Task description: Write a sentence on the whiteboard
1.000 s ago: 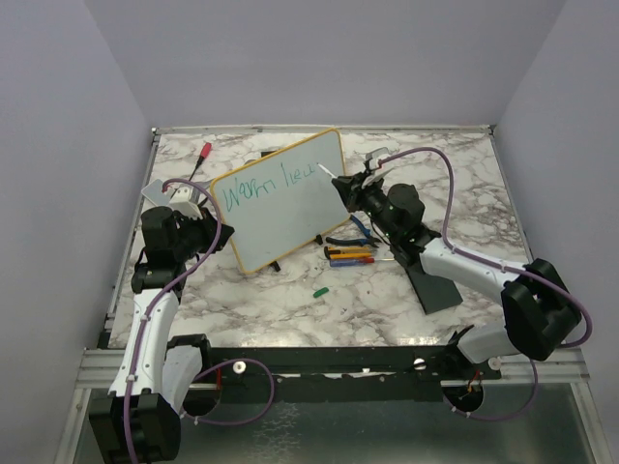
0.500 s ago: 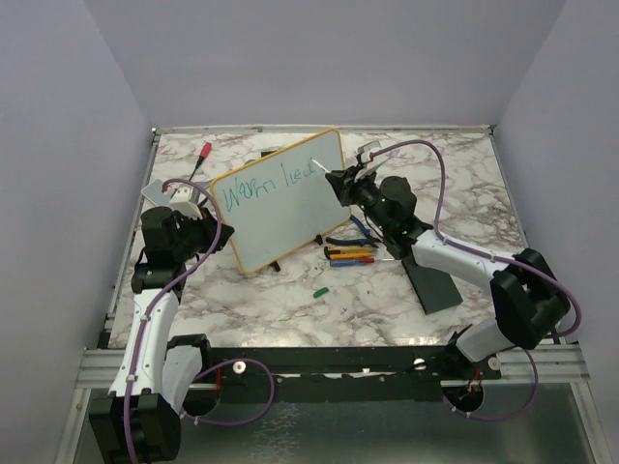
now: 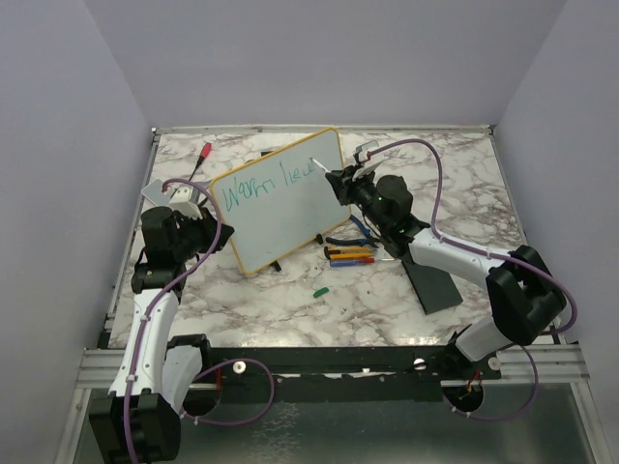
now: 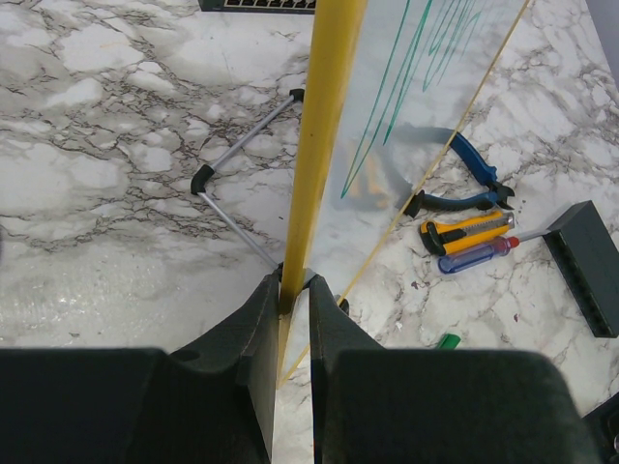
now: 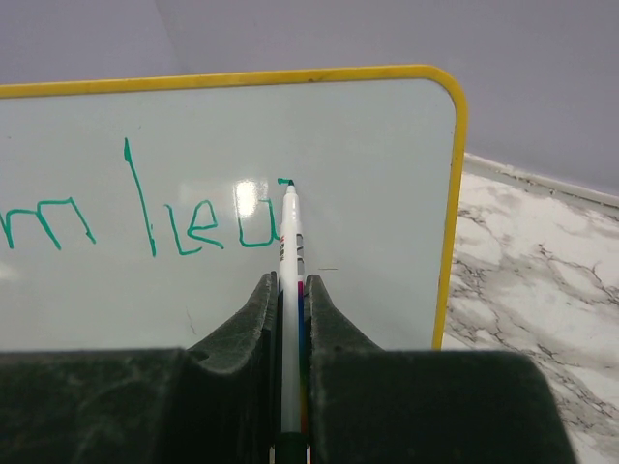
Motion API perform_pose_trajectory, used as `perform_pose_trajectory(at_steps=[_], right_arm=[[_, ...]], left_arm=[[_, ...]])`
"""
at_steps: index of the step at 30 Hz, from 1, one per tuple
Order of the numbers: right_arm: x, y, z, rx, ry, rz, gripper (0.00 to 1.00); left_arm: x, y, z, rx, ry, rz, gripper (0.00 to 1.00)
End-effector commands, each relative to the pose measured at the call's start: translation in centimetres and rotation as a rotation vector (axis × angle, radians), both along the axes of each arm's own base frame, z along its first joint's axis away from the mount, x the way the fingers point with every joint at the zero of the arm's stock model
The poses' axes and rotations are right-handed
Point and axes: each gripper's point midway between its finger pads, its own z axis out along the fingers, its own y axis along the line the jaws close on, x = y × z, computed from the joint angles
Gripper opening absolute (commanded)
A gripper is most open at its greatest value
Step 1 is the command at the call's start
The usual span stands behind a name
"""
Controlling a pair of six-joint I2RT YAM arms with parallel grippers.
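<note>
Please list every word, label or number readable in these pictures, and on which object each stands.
"Warm hea": teal handwriting on the whiteboard; the second word is unfinished.
Print on the marker barrel: too blurred to read.
No other text can be read.

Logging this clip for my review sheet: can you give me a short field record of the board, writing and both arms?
whiteboard: standing upright on the marble table, yellow frame
sentence: teal, one line, reads roughly "Warm hea", unfinished
left fingers: shut on the whiteboard's frame edge
right fingers: shut on a marker, tip at the board past the last letter
nearby: blue pliers, utility knife, screwdriver
</note>
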Motion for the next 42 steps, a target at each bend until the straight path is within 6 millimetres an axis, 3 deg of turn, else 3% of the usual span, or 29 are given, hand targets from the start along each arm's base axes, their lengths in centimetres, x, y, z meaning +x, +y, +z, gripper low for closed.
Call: perform_pose_trajectory(at_steps=[1, 19, 22, 37, 42], right_arm=[[0.6, -0.8, -0.3, -0.017, 0.013, -0.052, 0.01], [-1.0, -1.3, -4.7, -0.054, 0.107, -0.021, 0.01], [-1.0, -1.3, -4.6, -0.05, 0.105, -0.022, 0.01], [0.3, -0.5, 0.0, 0.006, 0.007, -0.028, 0.01], [0.9, -0.6, 0.5, 0.006, -0.003, -0.053, 0.01]], left_arm=[[0.4, 0.5, 0.7, 0.015, -0.037, 0.024, 0.0], [0.3, 0.5, 0.7, 0.015, -0.037, 0.024, 0.0], [0.3, 0.5, 0.7, 0.014, -0.036, 0.024, 0.0], [0.3, 0.5, 0.7, 0.014, -0.037, 0.023, 0.0], [0.3, 0.5, 0.7, 0.014, -0.037, 0.024, 0.0]])
